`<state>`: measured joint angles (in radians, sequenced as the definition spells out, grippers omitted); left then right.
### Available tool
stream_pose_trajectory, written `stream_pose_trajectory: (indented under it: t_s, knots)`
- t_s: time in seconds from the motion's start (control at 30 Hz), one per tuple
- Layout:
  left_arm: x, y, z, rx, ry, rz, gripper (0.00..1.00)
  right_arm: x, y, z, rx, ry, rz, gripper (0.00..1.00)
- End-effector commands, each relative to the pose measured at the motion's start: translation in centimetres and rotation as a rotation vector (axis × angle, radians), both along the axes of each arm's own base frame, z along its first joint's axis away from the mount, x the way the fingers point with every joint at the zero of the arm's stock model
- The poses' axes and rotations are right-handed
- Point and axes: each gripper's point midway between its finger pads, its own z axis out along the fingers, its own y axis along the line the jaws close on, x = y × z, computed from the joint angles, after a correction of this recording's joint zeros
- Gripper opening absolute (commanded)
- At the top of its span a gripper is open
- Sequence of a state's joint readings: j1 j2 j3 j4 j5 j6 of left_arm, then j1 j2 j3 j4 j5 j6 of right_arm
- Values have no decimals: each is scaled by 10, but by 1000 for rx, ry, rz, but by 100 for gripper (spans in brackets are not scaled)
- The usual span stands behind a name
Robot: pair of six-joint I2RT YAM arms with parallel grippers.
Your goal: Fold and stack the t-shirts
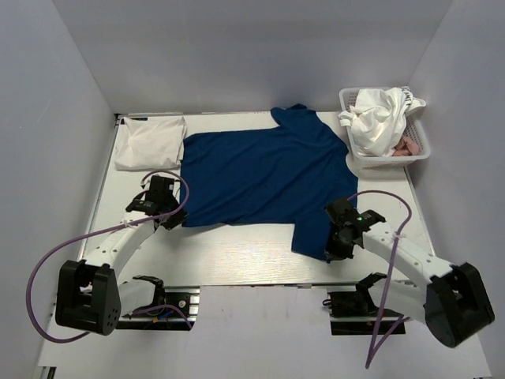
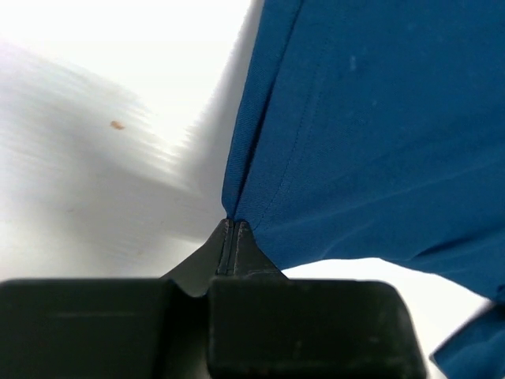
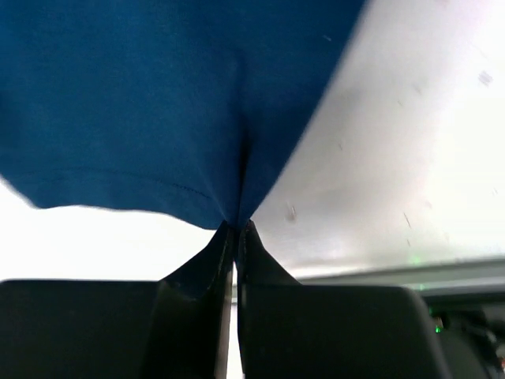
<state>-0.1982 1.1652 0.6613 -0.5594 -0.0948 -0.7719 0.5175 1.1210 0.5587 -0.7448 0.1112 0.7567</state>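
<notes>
A navy blue t-shirt is lying flat across the middle of a white table. Its long axis is running left to right, with the hem pointing left and the sleeves pointing toward the far and near edges. The left gripper is pinching the near hem corner, jaws pressed together on the cloth. The right gripper is clamping the near sleeve's edge likewise. A folded white t-shirt is lying far left, and a basket is holding a crumpled white t-shirt far right.

pink tee mostly hidden, perhaps crumpled
</notes>
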Motion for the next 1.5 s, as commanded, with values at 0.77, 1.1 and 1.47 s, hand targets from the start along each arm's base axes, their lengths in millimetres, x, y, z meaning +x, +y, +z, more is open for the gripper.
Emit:
stream_pose_trajectory:
  t_s: [0.77,1.1,1.47]
  knots:
    - [2,0,12,-24,11,67,0,33,-3,88,3,-197,-58,0]
    - [58,7,27,43,21,108,0,130,2,132,-73,-391,-93,0]
    - [150,33,-4,67,101,191,0,247,-24,116,-115,-435,-205,0]
